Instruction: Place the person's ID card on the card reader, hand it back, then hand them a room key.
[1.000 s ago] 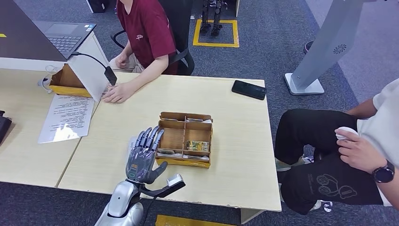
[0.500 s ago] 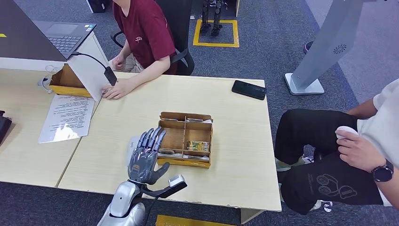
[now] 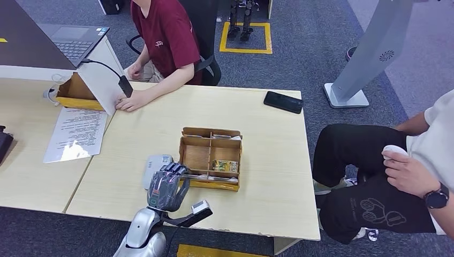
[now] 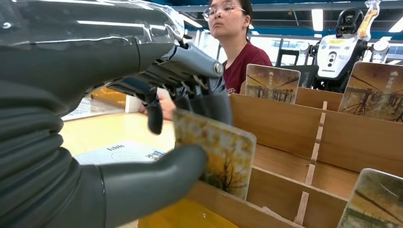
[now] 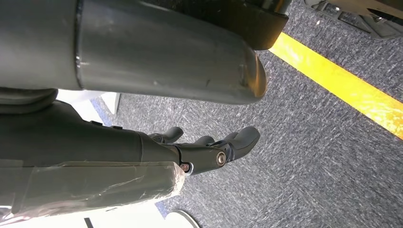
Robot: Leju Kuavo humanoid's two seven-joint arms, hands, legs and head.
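My left hand [image 3: 166, 187] is at the near left corner of the wooden divided box [image 3: 210, 140], fingers curled down. In the left wrist view its thumb [image 4: 157, 178] and dark fingers [image 4: 209, 102] pinch a picture-printed room key card [image 4: 216, 154] standing in the box's near left compartment. More such cards [image 4: 272, 83] stand in other compartments. The white card reader [image 3: 154, 163] lies flat on the table just left of the box. My right hand [image 5: 209, 149] hangs over the carpet, fingers apart, holding nothing.
A person in a red shirt [image 3: 163, 32] sits across the table, one hand [image 3: 130, 103] resting on it. Another person in black trousers [image 3: 364, 176] sits to the right. A black phone [image 3: 283, 101] lies at the far right corner, a paper sheet [image 3: 77, 134] to the left.
My left hand's fingers, spread over the card reader before, have curled down onto a card at the box's near left corner, uncovering the reader.
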